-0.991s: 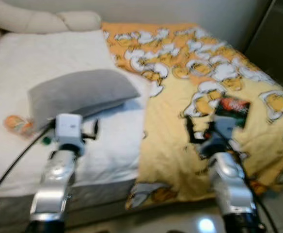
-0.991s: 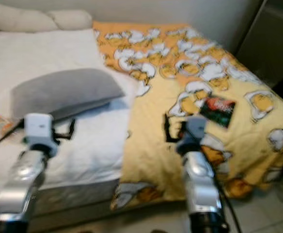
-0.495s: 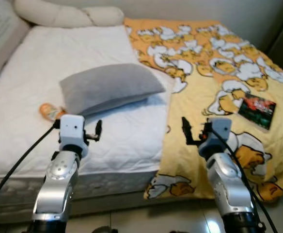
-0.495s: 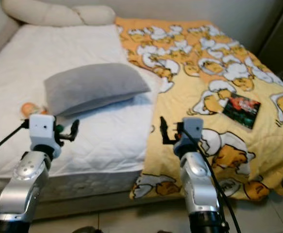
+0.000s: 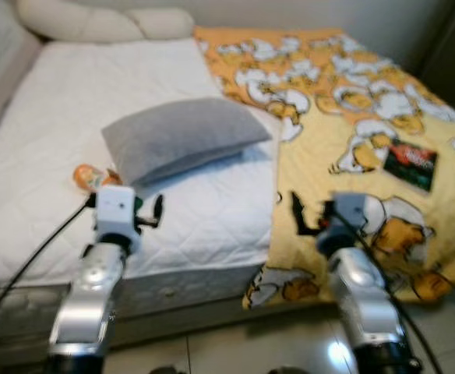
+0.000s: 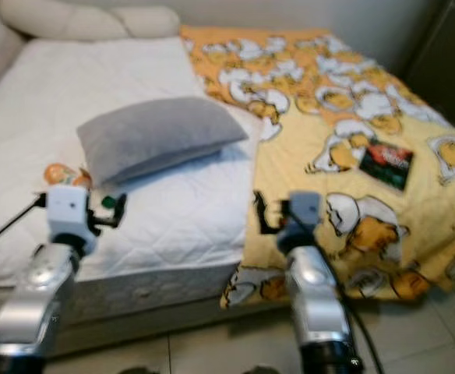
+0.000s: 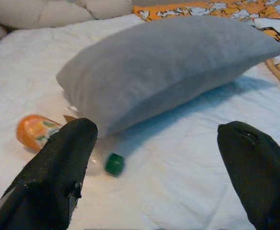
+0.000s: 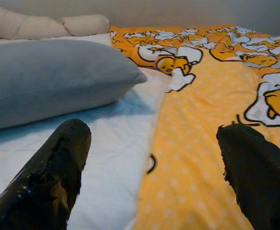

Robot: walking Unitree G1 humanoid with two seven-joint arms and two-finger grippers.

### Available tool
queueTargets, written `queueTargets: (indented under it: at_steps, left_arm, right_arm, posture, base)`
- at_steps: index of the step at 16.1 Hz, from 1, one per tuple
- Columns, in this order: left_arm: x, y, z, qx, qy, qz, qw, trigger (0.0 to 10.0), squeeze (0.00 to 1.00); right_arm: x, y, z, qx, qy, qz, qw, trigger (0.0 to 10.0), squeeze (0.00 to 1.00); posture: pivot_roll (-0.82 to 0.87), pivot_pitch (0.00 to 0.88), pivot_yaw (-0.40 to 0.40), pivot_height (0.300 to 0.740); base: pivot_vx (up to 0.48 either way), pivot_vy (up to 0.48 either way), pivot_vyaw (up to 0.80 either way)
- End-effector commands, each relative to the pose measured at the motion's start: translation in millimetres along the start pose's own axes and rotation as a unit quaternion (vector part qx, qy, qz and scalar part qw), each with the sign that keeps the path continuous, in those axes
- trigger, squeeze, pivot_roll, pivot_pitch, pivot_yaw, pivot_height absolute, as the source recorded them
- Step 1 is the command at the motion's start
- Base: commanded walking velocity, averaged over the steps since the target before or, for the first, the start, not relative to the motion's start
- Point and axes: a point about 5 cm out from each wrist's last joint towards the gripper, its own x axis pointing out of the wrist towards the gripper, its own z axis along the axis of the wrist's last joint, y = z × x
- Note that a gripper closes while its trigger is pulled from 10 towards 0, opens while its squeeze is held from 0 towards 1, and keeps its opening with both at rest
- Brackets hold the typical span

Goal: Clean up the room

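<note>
Orange-label bottle (image 7: 39, 132), txt unreadable, by grey pillow (image 7: 169, 67).

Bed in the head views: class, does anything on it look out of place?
Yes. A plastic bottle with an orange label and green cap lies on its side on the white mattress, beside the grey pillow. A dark packet lies loose on the yellow duck blanket.
</note>
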Motion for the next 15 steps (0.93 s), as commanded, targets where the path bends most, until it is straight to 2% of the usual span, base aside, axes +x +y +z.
queueTargets:
  at_steps: [1, 5, 8, 10, 15]
  left_arm:
    - [1.2, -4.7, 1, -0.001, -0.002, -0.007, 1.000, 10.0, 0.00]
    - [1.8, -4.9, 2, -0.003, -0.002, -0.006, 1.000, 10.0, 0.00]
    - [2.3, -5.2, 2, -0.012, -0.006, -0.004, 1.000, 10.0, 0.00]
    - [2.9, -5.5, 4, -0.002, -0.010, -0.006, 1.000, 10.0, 0.00]
    - [4.5, -5.6, 5, -0.009, -0.013, -0.007, 1.000, 10.0, 0.00]
  right_arm:
    - [1.2, -7.9, 5, 0.001, -0.002, -0.012, 1.000, 10.0, 1.00]
    - [1.5, -5.3, 8, 0.015, -0.005, -0.001, 1.000, 10.0, 1.00]
    - [2.9, -2.7, 11, -0.002, -0.004, 0.018, 1.000, 10.0, 1.00]
    - [2.9, 1.3, 10, -0.012, 0.003, 0.038, 0.999, 10.0, 1.00]
    - [3.8, 5.6, 8, -0.020, 0.019, 0.061, 0.998, 10.0, 1.00]
  posture:
    - [0.00, 0.000, -0.040, 0.740]
    - [-0.01, 0.000, -0.039, 0.740]
    - [-0.01, 0.000, -0.037, 0.740]
    - [-0.01, 0.000, -0.037, 0.740]
    - [-0.01, 0.000, -0.035, 0.740]
  base:
    - [0.000, 0.311, 0.00]
    - [0.000, 0.312, 0.00]
    - [0.000, 0.091, 0.00]
    - [0.000, 0.000, 0.80]
    - [0.000, 0.000, 0.80]
